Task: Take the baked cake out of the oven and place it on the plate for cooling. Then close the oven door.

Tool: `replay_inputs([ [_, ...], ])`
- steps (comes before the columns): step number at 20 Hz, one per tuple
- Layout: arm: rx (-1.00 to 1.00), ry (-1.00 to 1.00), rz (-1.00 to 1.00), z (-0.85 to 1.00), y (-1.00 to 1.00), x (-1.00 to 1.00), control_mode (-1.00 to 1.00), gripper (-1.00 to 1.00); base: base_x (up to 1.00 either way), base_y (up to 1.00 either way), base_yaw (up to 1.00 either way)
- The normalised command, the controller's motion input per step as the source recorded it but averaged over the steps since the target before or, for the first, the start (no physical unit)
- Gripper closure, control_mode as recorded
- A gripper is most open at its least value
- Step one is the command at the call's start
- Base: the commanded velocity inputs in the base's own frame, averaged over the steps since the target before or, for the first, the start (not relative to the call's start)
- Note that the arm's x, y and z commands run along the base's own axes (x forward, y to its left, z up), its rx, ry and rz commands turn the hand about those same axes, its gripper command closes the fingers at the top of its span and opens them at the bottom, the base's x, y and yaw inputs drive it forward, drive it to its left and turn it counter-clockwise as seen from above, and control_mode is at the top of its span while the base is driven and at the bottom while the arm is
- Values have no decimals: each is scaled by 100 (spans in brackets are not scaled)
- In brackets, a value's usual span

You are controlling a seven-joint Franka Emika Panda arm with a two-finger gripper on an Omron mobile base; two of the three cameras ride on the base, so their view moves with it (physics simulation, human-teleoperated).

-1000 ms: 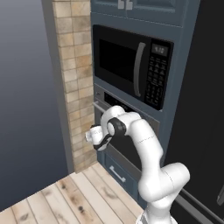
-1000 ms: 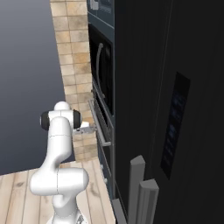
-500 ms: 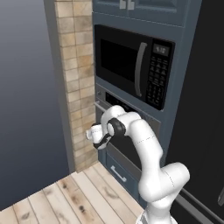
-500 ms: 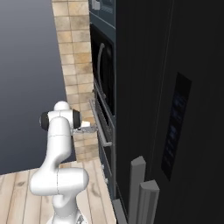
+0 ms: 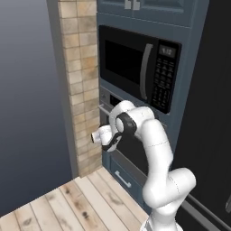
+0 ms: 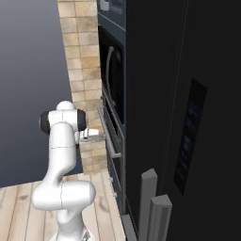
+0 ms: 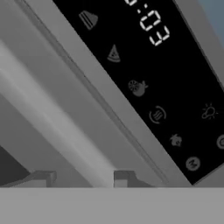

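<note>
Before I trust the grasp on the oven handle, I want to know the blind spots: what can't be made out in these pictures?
- Fingers' grip on the handle: left base view, the arm's wrist covers them; hand view, only the fingers show, cut off at the bottom.
- Oven door: left base view, the arm hides most of it.
- Baked cake and racks: behind the closed door.
- Oven control strip icons: left base view, too small to read.
</note>
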Motion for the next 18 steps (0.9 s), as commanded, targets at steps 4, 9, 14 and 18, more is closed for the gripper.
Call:
replay_inputs([
  [4, 24, 0, 15, 100, -100, -19, -100, -100, 0, 0, 0],
  [9, 8, 7, 7, 35, -100, 32, -100, -100, 0, 0, 0],
  [14, -14, 23, 4, -34, -81, 61, -100, 100, 0, 0, 0],
  [18, -30, 25, 1, -82, -70, 54, -100, 100, 0, 0, 0],
])
